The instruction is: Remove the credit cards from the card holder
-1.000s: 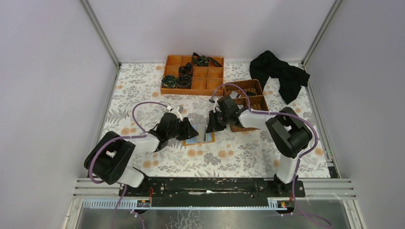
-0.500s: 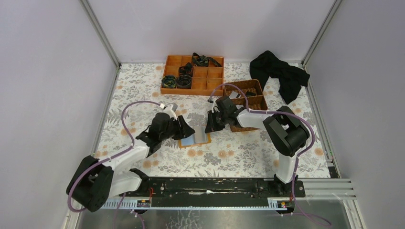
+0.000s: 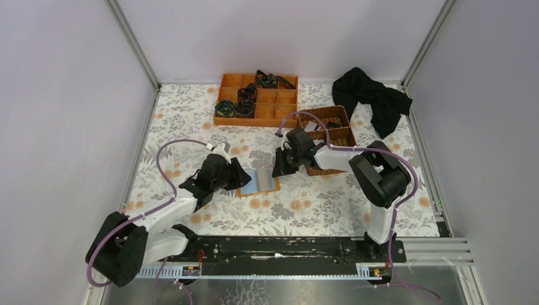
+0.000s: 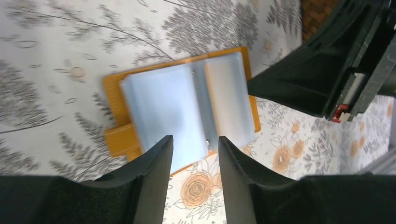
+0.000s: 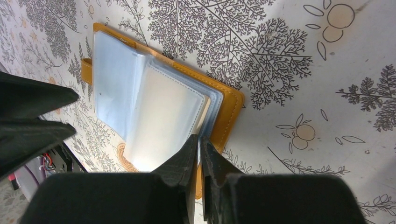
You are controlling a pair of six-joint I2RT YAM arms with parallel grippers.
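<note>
Card holder (image 3: 258, 182) lies open on flowered table (image 3: 318, 203), its inside blurred, unreadable.

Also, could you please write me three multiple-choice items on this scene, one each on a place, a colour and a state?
1. Where is the card holder? A in the tray; B on the table between the tools; C in the basket.
2. What colour is its rim? A green; B black; C orange.
3. How does it lie? A open; B shut; C on edge.
Key: B, it lies on the table between the left tool and the right tool; C, the rim shows orange; A, its sleeves face up.
</note>
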